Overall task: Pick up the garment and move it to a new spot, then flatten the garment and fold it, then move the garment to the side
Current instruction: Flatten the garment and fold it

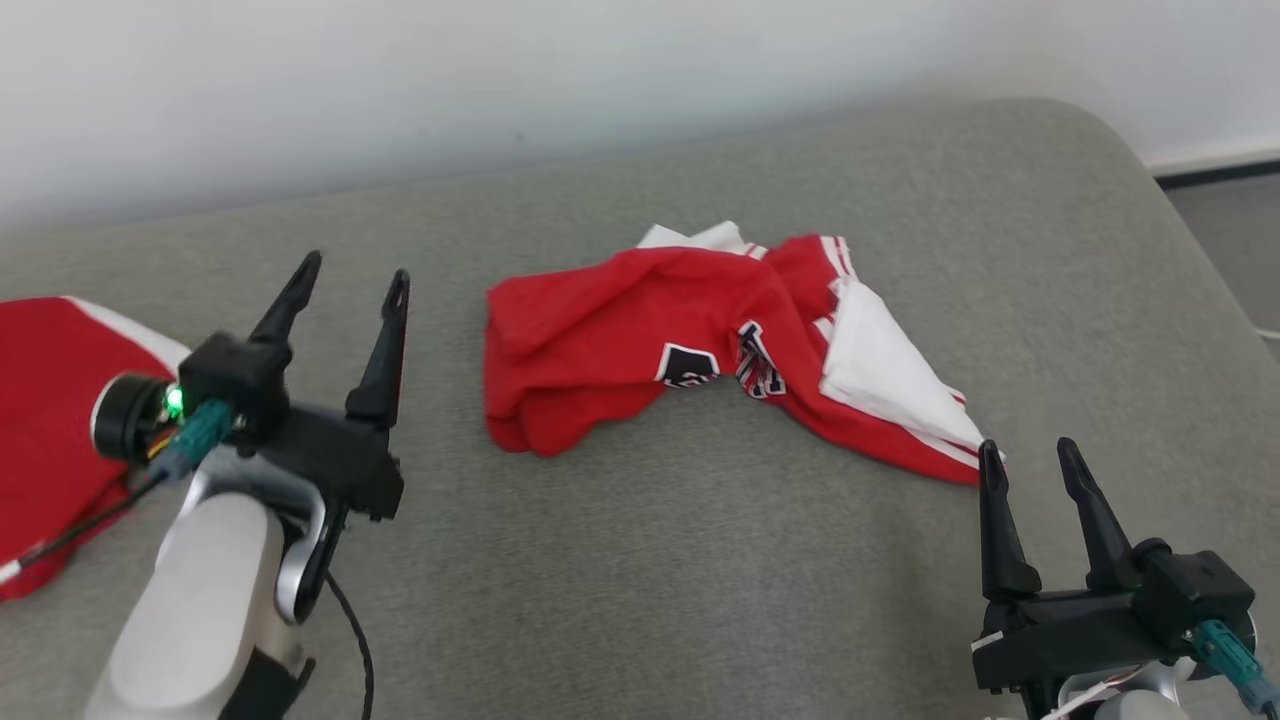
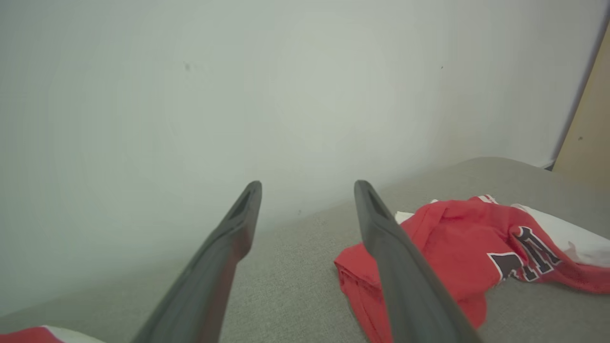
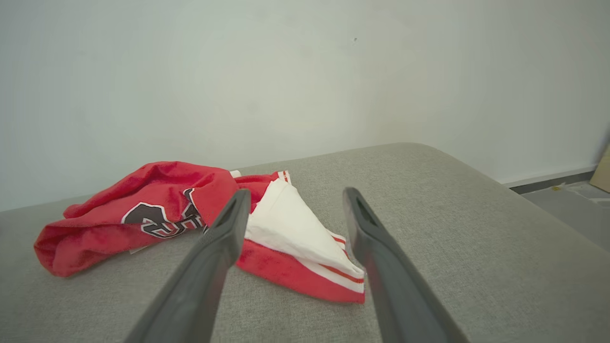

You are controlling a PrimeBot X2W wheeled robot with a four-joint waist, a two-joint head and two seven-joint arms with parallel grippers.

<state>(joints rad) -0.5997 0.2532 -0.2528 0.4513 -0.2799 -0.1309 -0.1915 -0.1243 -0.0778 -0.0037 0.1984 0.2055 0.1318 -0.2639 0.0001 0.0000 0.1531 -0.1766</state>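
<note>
Crumpled red garment (image 1: 640, 330) on grey cushion (image 1: 700, 560); left hand (image 1: 355, 270) and right hand (image 1: 1030, 450) flank it, fingers apart, empty.

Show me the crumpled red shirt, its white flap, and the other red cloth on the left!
crumpled red shirt (image 1: 590, 340): head view, on its red middle.
white flap (image 3: 290, 224): right wrist view, on the flap's centre.
other red cloth (image 1: 45, 400): head view, on its red part by the left edge.
</note>
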